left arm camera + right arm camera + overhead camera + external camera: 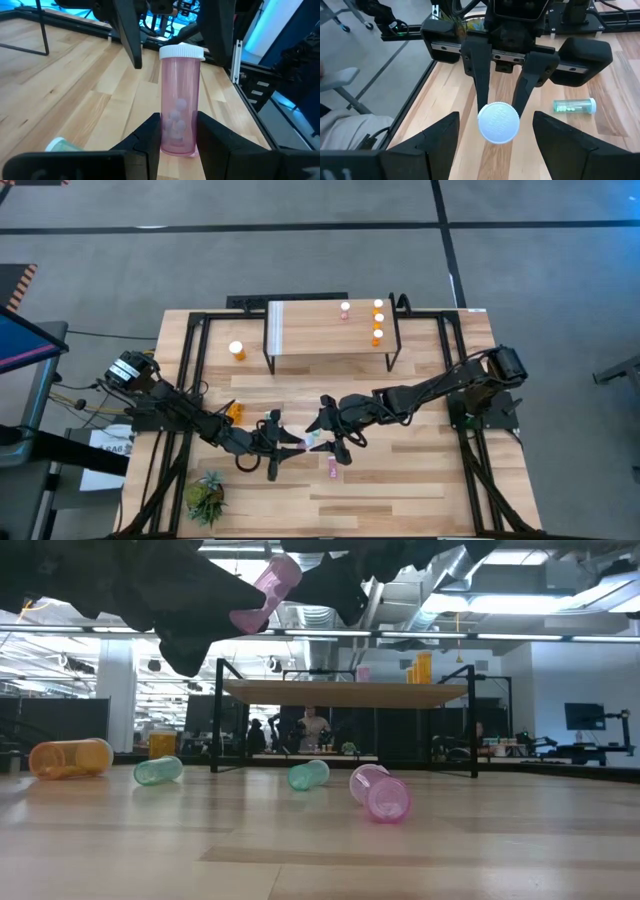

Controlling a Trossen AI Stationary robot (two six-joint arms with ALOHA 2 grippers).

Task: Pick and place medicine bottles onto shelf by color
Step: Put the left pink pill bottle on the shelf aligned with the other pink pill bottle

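Where table (420,480) ends, grey floor (300,260) w/ black lines.

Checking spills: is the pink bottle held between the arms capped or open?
Capped: the pink bottle in the left end effector carries its white cap.

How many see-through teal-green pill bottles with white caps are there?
2, both lying on the wooden table: one teal-green bottle beside the lying translucent orange bottle, the other in front of the light-wood shelf. The arms overhead could hide more.
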